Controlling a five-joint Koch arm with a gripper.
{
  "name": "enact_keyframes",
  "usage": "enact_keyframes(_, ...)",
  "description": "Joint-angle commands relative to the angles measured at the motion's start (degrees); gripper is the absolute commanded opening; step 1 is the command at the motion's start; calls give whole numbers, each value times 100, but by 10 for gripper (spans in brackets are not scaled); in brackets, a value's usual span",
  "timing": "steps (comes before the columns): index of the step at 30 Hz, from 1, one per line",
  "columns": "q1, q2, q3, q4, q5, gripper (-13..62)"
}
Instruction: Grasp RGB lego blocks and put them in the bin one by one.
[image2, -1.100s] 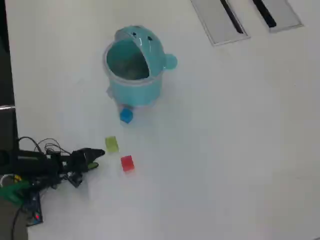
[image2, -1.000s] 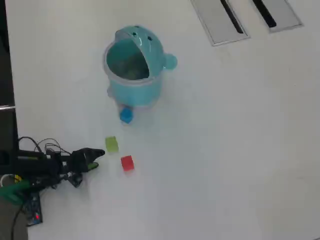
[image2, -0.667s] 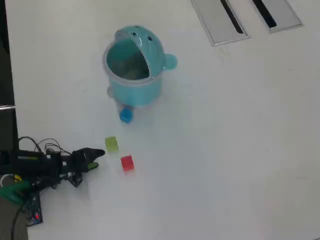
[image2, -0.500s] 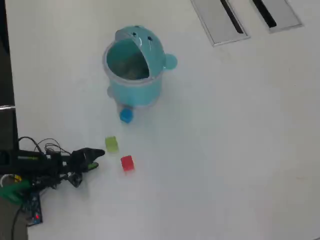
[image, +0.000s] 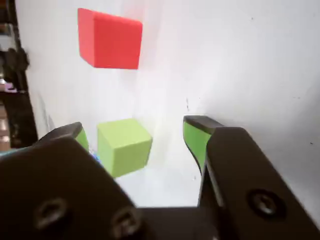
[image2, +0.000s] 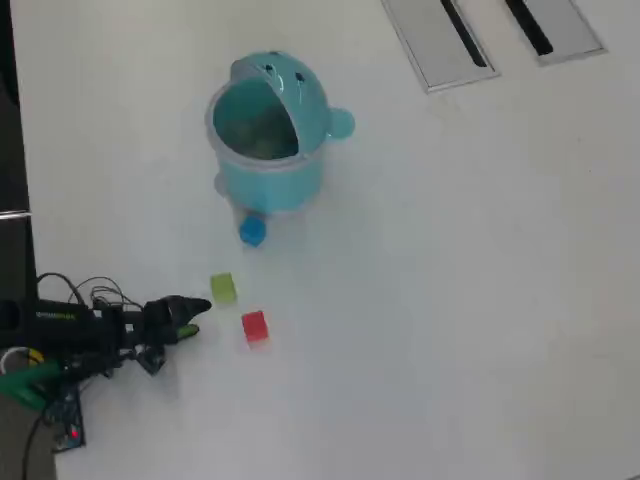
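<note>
In the overhead view the teal bin (image2: 270, 185) stands at the upper middle, with the blue block (image2: 252, 232) right at its base. The yellow-green block (image2: 223, 288) and the red block (image2: 255, 327) lie below it on the white table. My gripper (image2: 198, 317) is just left of these two blocks, open and empty. In the wrist view the yellow-green block (image: 124, 146) sits between and just beyond the green-padded jaws of my gripper (image: 136, 125), nearer the left one. The red block (image: 110, 39) lies farther ahead. Only a blue sliver shows beside the left jaw.
Two grey slotted panels (image2: 440, 40) lie at the table's top right in the overhead view. The arm's cables and a circuit board (image2: 60, 425) sit at the lower left by the table's dark left edge (image2: 8, 150).
</note>
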Motion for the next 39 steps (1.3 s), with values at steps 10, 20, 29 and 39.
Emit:
enact_keyframes(10,642,308,413,-2426,-738,346)
enact_keyframes(20,299,308,352,-4562,-2224,323)
enact_keyframes(29,-606,308,352,-4948,-4184,345)
enact_keyframes(39,-141,299,-290,-3076,-7040,330)
